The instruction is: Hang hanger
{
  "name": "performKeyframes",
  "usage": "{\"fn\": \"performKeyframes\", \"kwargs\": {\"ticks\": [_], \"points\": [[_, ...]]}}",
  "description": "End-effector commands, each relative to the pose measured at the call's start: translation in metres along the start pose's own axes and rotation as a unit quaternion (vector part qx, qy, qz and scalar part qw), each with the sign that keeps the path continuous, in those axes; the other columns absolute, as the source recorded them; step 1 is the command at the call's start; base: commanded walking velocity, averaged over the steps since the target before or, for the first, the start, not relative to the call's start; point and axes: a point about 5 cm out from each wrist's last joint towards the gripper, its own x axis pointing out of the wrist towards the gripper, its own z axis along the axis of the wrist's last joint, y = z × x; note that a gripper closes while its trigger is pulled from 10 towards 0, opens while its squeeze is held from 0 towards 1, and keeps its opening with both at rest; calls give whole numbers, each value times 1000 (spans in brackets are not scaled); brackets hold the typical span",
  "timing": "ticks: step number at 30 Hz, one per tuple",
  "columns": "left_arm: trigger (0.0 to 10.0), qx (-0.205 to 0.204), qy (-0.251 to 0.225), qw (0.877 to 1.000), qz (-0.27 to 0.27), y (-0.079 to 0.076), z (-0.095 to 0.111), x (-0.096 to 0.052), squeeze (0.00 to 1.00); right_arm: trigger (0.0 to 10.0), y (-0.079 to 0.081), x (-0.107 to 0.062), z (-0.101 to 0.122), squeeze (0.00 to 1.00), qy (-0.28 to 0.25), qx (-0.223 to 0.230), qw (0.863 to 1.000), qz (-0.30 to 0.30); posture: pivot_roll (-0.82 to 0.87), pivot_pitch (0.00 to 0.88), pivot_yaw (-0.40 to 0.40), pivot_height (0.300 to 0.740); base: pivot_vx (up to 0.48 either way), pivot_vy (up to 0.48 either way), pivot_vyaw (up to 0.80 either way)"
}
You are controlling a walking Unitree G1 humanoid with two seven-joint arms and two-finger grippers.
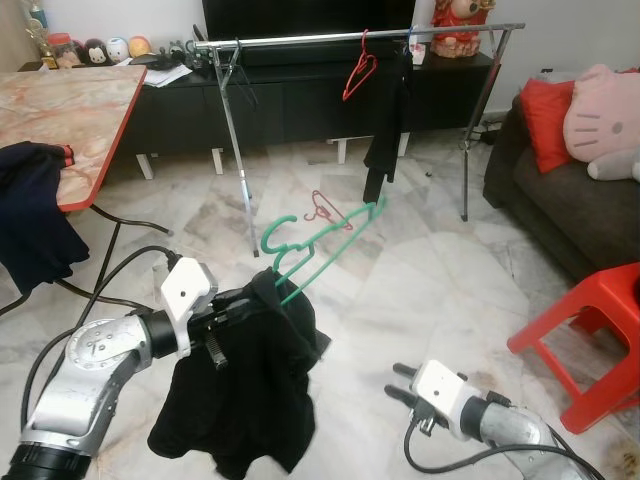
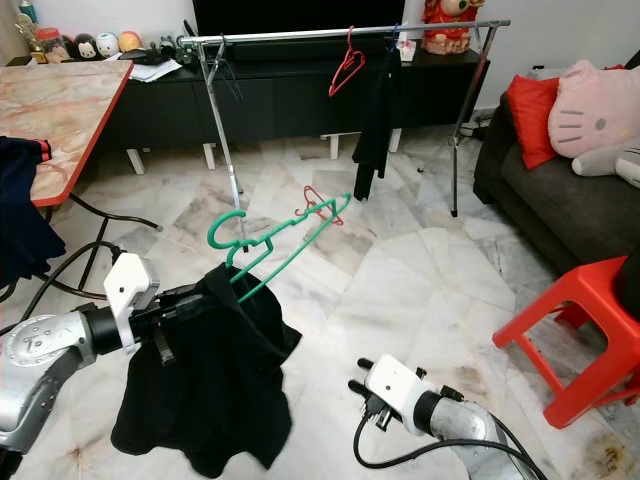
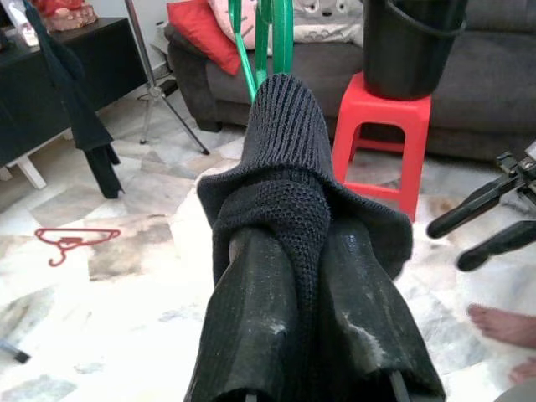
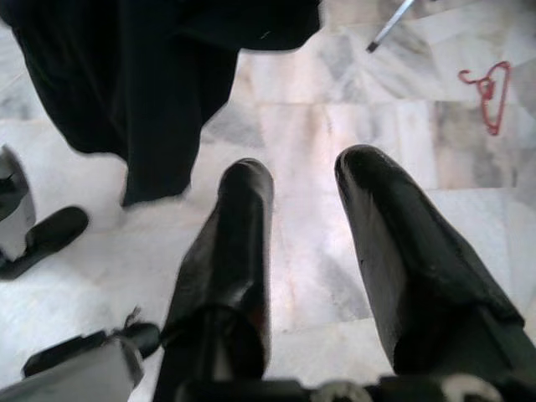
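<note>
Left eye view is showing a green hanger [image 1: 325,243] held in mid-air above the marble floor [image 1: 420,290], its long axis running diagonally from low near the robot up and away toward the clothes rail [image 1: 350,38], with its hook curling on its upper-left side. A black knitted garment [image 1: 245,385] is draping from the hanger's lower end and hanging down over the left arm. The left claw [image 3: 293,251] is clamping together on that garment, the knit wrapped over both fingers [image 3: 251,327], with the green hanger rising just beyond the tips. The right claw [image 4: 306,176] is hovering low over the floor with its two fingers well apart, gripping nothing. At least four hangers are showing: the green one in the air, one red hanger [image 1: 359,72] hooked on the rail, a dark one at the rail's left end, and one small red hanger [image 1: 322,209] lying flat on the floor under the rail. A second dark garment [image 1: 385,125] is hanging from the rail beside the red hanger. One red stool [image 1: 590,335] is standing to the right, near a dark sofa [image 1: 560,210], and a marble-topped table [image 1: 70,110] is sitting to the left.
</note>
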Motion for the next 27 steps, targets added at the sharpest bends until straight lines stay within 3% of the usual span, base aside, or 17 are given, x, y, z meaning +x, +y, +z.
{"fn": "performKeyframes", "kwargs": {"ticks": [1, 7, 9, 18, 19, 20, 21, 22, 24, 27], "points": [[10000, 25, -16, 1000, 0, 4, 10, 1, 0, 10000, -2, -3, -1, 1000, 8, -8, 1000, 1, -71, 0, -14, 740, 0, 0, 0], [10000, 63, 35, 997, -35, 2, 0, -3, 0, 10000, -1, -11, -5, 1000, 23, -15, 999, 25, -68, 0, -14, 740, 0, 0, 0], [10000, 115, 89, 987, -62, 1, -10, -6, 0, 10000, -6, -15, -1, 1000, 23, -24, 999, 30, -65, 0, -16, 740, 0, 0, 0], [10000, 110, 129, 981, -94, -6, -27, -9, 0, 10000, -23, -32, 20, 1000, -8, -54, 998, 31, -75, 0, -16, 740, 0, 0, 0], [10000, 125, 151, 972, -129, -11, -32, -12, 0, 10000, -27, -38, 33, 1000, -37, -47, 997, 39, -77, 0, -18, 740, 0, 0, 0], [10000, 127, 159, 968, -144, -14, -34, -13, 0, 10000, -28, -41, 39, 831, -52, -47, 997, 45, -77, 0, -18, 740, 0, 0, 0], [10000, 126, 164, 965, -158, -16, -35, -15, 0, 10000, -30, -44, 45, 149, -65, -51, 995, 46, -77, 0, -18, 740, 0, 0, 0], [10000, 126, 167, 963, -167, -17, -35, -16, 0, 10000, -33, -45, 49, 0, -72, -54, 995, 45, -77, 0, -18, 740, 0, 0, 0], [10000, 128, 167, 962, -174, -17, -35, -16, 0, 10000, -37, -48, 54, 0, -75, -60, 994, 46, -75, 0, -21, 740, 0, 0, 0], [10000, 138, 174, 958, -182, -17, -34, -14, 0, 10000, -51, -50, 69, 0, -97, -105, 990, 7, -70, 0, -21, 740, 0, 0, 0]]}}
